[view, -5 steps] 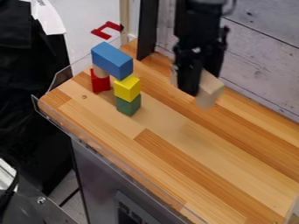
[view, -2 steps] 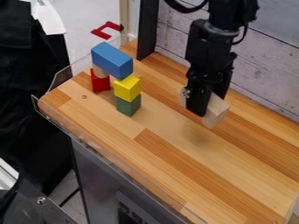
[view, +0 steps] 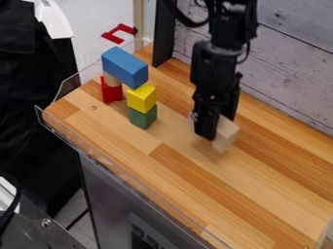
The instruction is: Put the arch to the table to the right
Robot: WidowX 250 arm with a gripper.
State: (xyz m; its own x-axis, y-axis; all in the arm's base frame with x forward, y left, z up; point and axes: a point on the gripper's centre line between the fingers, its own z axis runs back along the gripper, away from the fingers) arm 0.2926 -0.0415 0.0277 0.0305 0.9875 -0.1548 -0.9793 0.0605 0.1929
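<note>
Item: pale wooden arch [view: 225, 133], undyed, one piece; located in the claw of the black gripper [view: 212, 127], right of the coloured stack as the camera sees it, low over the wooden tabletop [view: 253, 194]. Claw: clenched on the arch, a dark finger across its near face, pale wood showing to either side. Contact with the table: cannot be told, the feet being blurred against the boards. Handling, by judgement: light, rigid, not fragile; dry wood with fair grip, though smooth faces could let it pivot if pinched off centre. Recommended hold: across the thickness at the middle of the crown, legs down and free, so that both feet may land together; release only once level, lest it rock or tip on one leg. Associated pieces: blue rectangular block [view: 125, 67], laid as a bridge over two supports; yellow block [view: 141, 98] upon green block [view: 143, 117]; natural wood cylinder [view: 111, 80] upon red block [view: 111, 91]. Note: the bridge is likely easily toppled; keep claw and arch well apart from it. Brands, labels, writing: none legible on the arch or the coloured blocks.
</note>
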